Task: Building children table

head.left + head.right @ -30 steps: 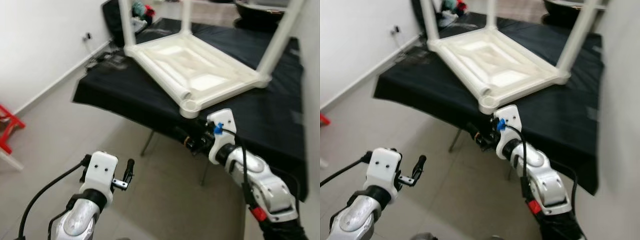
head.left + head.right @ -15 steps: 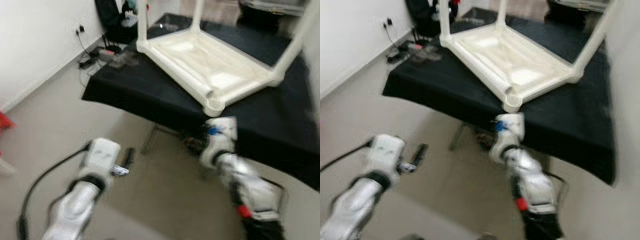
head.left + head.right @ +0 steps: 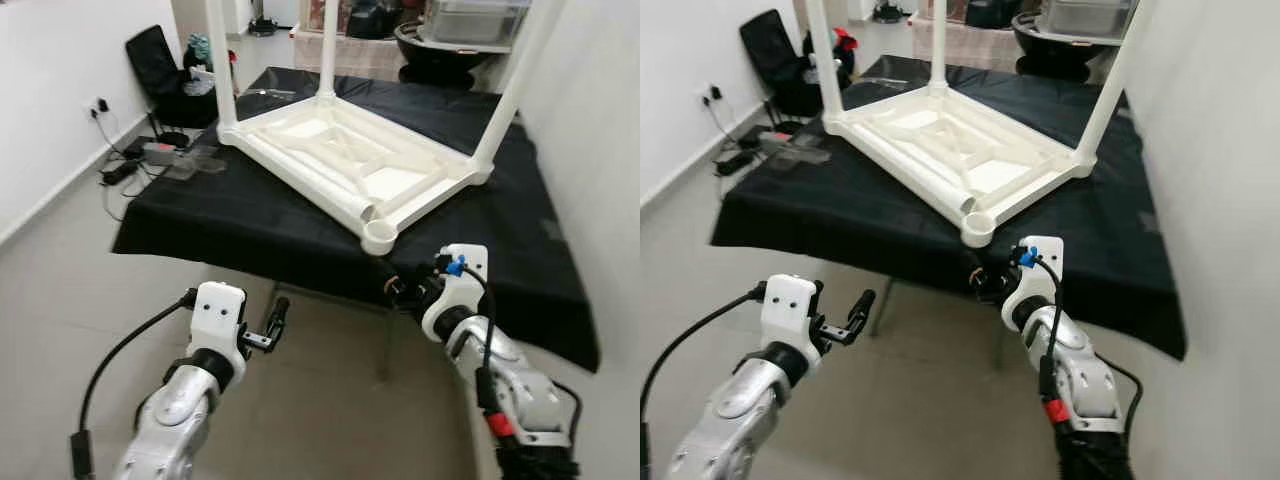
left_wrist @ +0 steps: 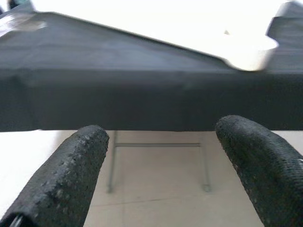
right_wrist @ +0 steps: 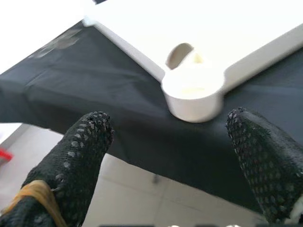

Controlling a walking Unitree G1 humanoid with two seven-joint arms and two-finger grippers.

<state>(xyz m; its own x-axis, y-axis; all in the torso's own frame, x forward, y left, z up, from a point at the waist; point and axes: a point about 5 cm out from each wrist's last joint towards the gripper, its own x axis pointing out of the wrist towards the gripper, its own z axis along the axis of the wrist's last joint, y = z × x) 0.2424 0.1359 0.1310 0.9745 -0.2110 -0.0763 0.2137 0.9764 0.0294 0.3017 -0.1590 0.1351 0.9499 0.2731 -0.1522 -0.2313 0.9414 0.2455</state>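
Nearest the robot, the left pincer hung above worktop height over the tiled floor, short of the worktop, its two black fingers spread apart with nothing between them; its wrist view looked along them at the draped front edge and the metal legs underneath. It seemed to be waiting rather than working.

The right pincer was further forward and higher, right at the worktop's near edge. Its fingers were also held wide apart and empty, and they framed the round empty socket at the nearest corner of the children's table, which lay just beyond and above them. That line-up suggested the corner was the target of the next step, since a leg would have to seat there.

The white plastic children's table lay upside down on the black cloth, presumably so its leg sockets faced up for assembly. Beyond the right pincer, three white legs stood upright in the other corners, so the build looked most of the way done, with one corner open. A loose leg lay in the upturned table top, along its near left edge.

Farthest off, to the left pincer's side, a black chair and some cables lay by the wall.
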